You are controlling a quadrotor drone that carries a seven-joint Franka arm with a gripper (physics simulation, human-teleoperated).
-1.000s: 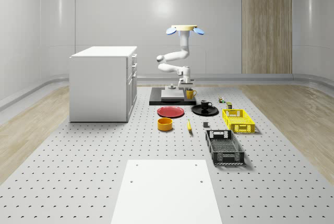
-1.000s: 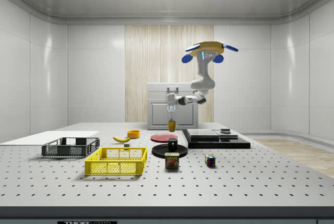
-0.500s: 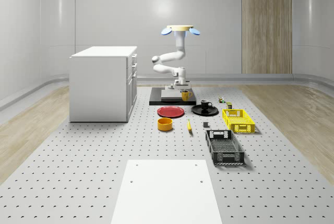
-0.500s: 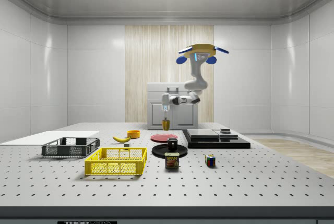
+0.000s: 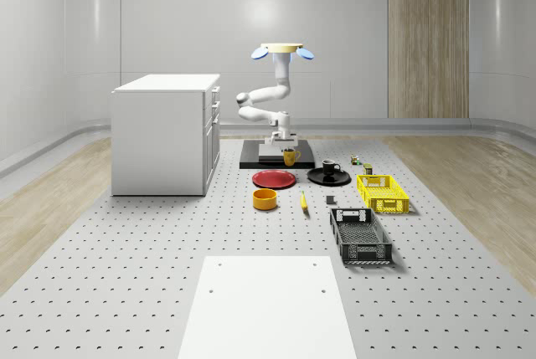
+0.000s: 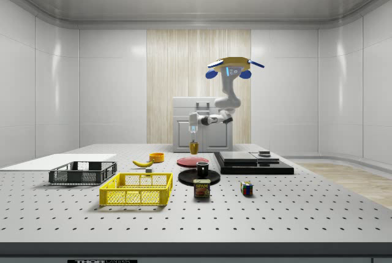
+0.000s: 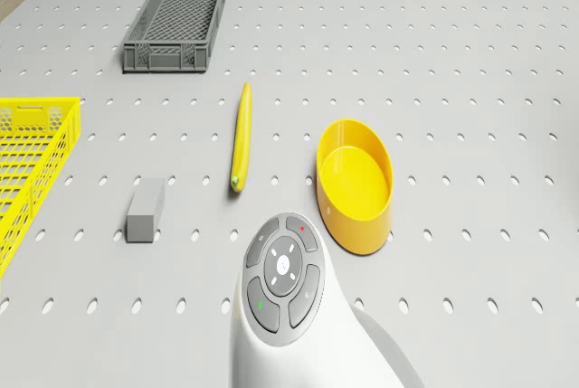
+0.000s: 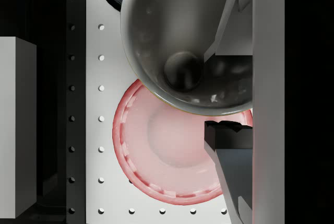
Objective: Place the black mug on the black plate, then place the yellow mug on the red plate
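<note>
Drone (image 5: pixel 280 49): hovers in the air over the far part of the table (image 5: pixel 126 292), above the flat black platform (image 5: pixel 251 161) and just beside the white cabinet (image 5: pixel 165 133); the arm (image 5: pixel 261 101) bends down from it toward the red plate
Hand (image 5: pixel 286 143): closed on the yellow mug, which hangs beneath it; in the wrist view one finger (image 8: pixel 236 145) presses the mug rim
Yellow mug (image 5: pixel 290 156): held clear of the table, upright, handle toward the whole-scene view's right; in the wrist view its open mouth (image 8: pixel 182 41) overlaps the far edge of the red plate
Red plate (image 5: pixel 275 179): flat on the table, bare, just in front of the black platform; seen directly below the mug in the wrist view (image 8: pixel 167 145)
Black mug (image 5: pixel 329 167): stands upright on the black plate
Black plate (image 5: pixel 318 178): on the table just beside the red plate, toward the whole-scene view's right
Yellow bowl (image 7: pixel 355 184): on the table near a banana (image 7: pixel 241 137)
</note>
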